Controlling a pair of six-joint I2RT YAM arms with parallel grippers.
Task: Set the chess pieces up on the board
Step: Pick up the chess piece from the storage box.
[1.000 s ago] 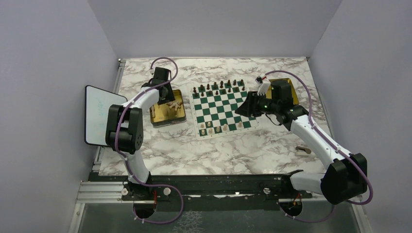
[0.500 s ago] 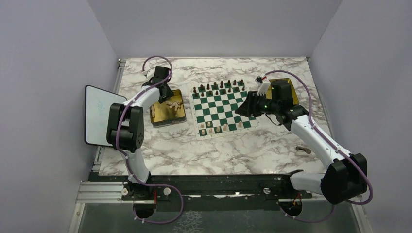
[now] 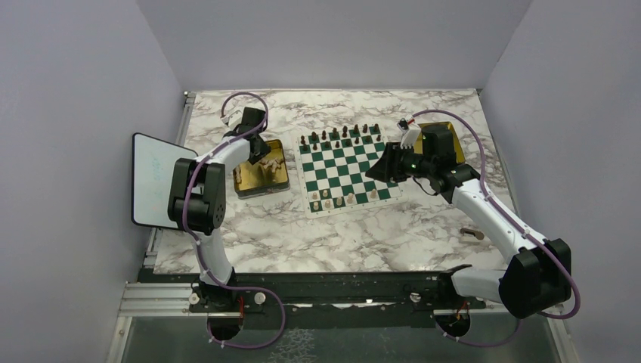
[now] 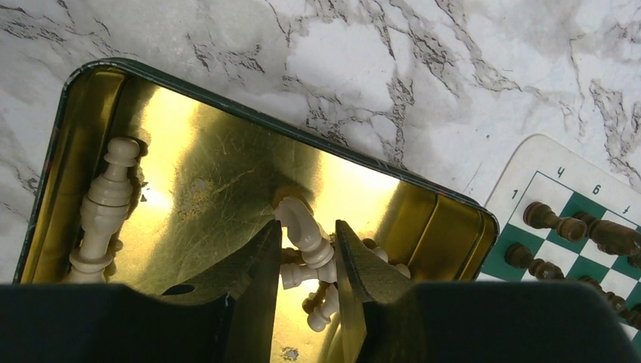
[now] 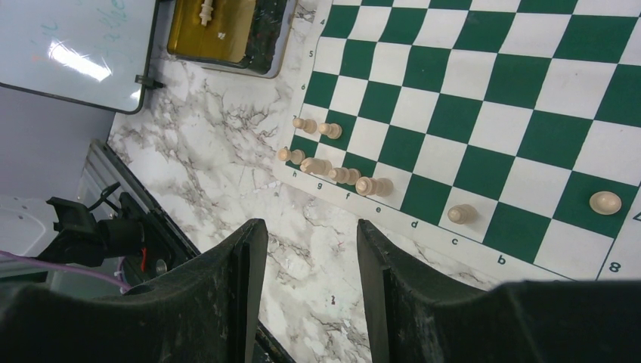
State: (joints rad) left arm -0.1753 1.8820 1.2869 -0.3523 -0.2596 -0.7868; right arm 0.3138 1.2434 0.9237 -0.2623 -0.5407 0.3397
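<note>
**Left gripper.** My left gripper [image 4: 308, 238] reaches into the gold tray [image 4: 219, 174], which lies on the marble table [image 4: 423, 68] just beside the board's left edge. The fingers [image 4: 261, 265] stand narrowly apart astride a cream chess piece [image 4: 297, 215] lying on its side among others on the tray floor. I cannot tell whether the pads are pressing on it or merely flank it. A taller cream piece [image 4: 106, 200] lies along the tray's opposite wall.

**Right gripper.** My right gripper [image 5: 310, 257] hangs above the board's right side with its jaws well apart, holding and touching nothing.

**Task objects.** The board [image 5: 461, 76] lies near the middle of the table. The cream chess pieces [image 5: 332, 175] already on it cluster along its lettered edge. Dark brown pieces [image 4: 555, 221] line the opposite edge.

**Legible marks.** The border reads h, g, f, e, d, c, b along one edge, with 4, 5 and 8 on the adjoining ones. The white tablet [image 5: 68, 45], at the table's left edge, carries faint blue scrawl that I cannot read.
</note>
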